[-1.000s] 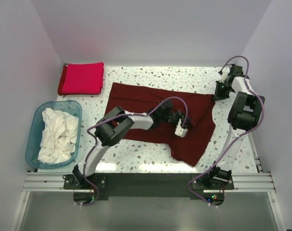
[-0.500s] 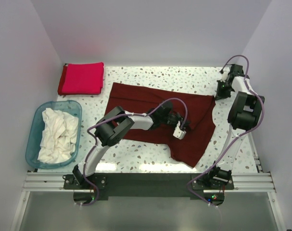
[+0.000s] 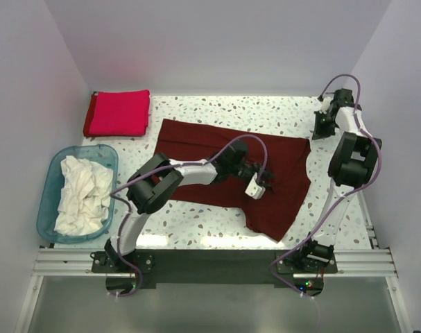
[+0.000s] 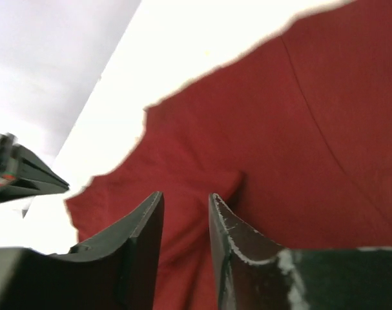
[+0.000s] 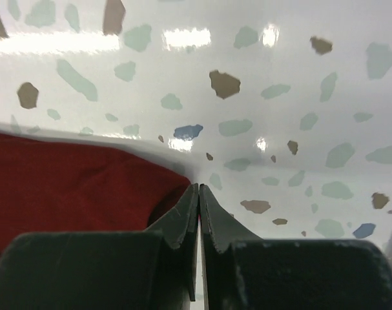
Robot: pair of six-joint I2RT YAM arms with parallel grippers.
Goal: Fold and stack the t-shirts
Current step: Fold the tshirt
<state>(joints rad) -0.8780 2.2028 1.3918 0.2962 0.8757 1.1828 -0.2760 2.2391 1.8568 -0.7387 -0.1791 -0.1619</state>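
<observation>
The dark maroon t-shirt [image 3: 196, 142] lies spread across the middle of the table. My left gripper [image 3: 264, 182] hovers over its right half. In the left wrist view [image 4: 186, 197] its jaws stand narrowly apart with a ridge of maroon cloth [image 4: 299, 129] between them. My right gripper [image 3: 320, 130] is at the shirt's far right corner. In the right wrist view [image 5: 199, 187] its jaws are closed, with the maroon cloth [image 5: 66, 174] beside them. The crimson-red t-shirt [image 3: 118, 113] lies folded at the far left. White t-shirts [image 3: 78, 194] lie crumpled in the tub.
A translucent blue tub [image 3: 54, 166] stands at the left edge. White walls close in the far and side edges. Bare speckled tabletop [image 3: 196, 222] shows in front of the maroon shirt and along the far right [image 5: 279, 97].
My left gripper has drawn slightly toward the front over the maroon shirt and its elbow has swung left. My right gripper has moved a little farther back and right at the corner.
</observation>
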